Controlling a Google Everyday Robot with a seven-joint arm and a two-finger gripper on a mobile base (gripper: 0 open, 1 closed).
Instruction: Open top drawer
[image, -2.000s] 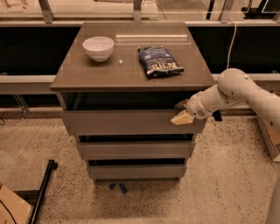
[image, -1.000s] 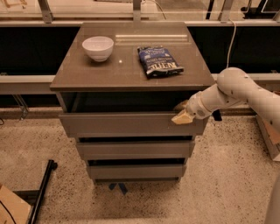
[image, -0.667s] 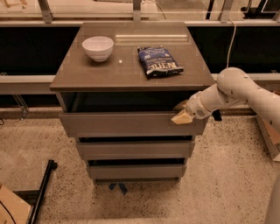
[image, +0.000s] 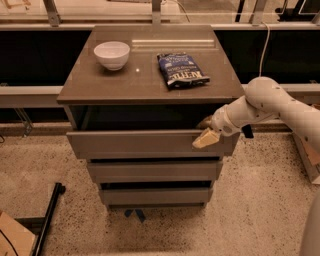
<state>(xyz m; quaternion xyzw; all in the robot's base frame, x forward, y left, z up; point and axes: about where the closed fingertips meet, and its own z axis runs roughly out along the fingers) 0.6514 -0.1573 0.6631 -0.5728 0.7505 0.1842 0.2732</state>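
The top drawer is the widest grey-brown front under the tabletop of the cabinet. It stands pulled out toward me, with a dark gap showing above its front. My gripper is at the drawer's upper right edge, on a white arm coming in from the right. One tan finger lies over the front face and the other sits behind the top edge, but the gripper is open, not shut on the drawer front.
A white bowl and a blue snack bag lie on the tabletop. Two narrower drawer fronts sit below. A black pole lies on the speckled floor at left, and a cardboard corner sits at bottom left.
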